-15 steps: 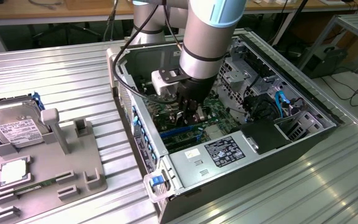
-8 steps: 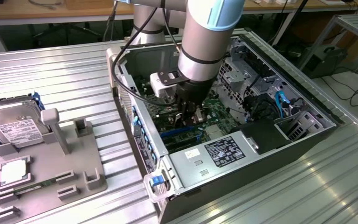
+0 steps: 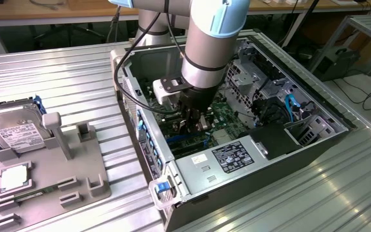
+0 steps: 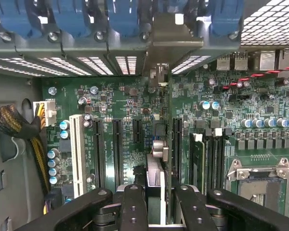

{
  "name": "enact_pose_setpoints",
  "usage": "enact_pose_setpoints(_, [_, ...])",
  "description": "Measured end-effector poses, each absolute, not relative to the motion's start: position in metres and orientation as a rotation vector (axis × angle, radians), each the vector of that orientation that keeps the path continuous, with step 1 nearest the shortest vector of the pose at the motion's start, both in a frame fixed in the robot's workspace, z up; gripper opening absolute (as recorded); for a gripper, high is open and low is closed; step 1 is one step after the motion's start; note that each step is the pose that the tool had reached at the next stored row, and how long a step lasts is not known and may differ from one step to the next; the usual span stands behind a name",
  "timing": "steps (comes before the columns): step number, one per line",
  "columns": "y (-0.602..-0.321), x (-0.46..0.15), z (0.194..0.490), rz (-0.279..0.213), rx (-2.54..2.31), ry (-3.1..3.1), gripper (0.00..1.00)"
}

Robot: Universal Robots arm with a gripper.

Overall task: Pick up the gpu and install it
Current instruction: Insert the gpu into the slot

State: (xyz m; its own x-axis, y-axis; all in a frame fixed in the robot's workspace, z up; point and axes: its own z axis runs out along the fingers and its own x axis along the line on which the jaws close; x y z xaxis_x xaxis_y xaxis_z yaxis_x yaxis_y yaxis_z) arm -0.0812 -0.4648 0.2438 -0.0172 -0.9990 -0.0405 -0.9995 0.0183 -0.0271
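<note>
Arm reaches down into the open computer case (image 3: 289, 145), which lies on its side on the slatted metal counter (image 3: 63, 72). Pincer (image 3: 192, 124) is low inside the case, right over the motherboard (image 3: 227, 113).

In the wrist view the pincer (image 4: 160, 202) is narrowed onto the gpu (image 4: 156, 185), fingers (image 4: 134, 204) pressed on either side of the card's top edge. Card is seen edge-on, standing upright and perpendicular to the green motherboard (image 4: 120, 103). It runs along the line of the black expansion slots (image 4: 116, 144), with its metal bracket (image 4: 176, 38) up against the case's rear slot wall, next to the blue slot latches (image 4: 123, 17). Whether the card's edge connector is fully seated can't be told from here.

Beside the card: a white slot (image 4: 77, 149) and a white power connector (image 4: 47, 111) with a braided cable (image 4: 12, 122) on one side; memory slots (image 4: 209, 154) and the CPU socket (image 4: 262, 185) on the other.

Exterior view: the power supply (image 3: 221, 162) with its black label sits at the case's near end. Towards the exterior view's left, well apart from the case, a grey parts holder (image 3: 63, 164) sits on the counter with a hard drive (image 3: 11, 128) propped at its far end and a small square chip (image 3: 15, 176) lying in one pocket.
</note>
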Motion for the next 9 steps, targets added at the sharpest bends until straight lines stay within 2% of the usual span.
enact_pose_setpoints(9, [-0.4648,-0.0813,0.2435,0.014,-2.168,2.207,0.28])
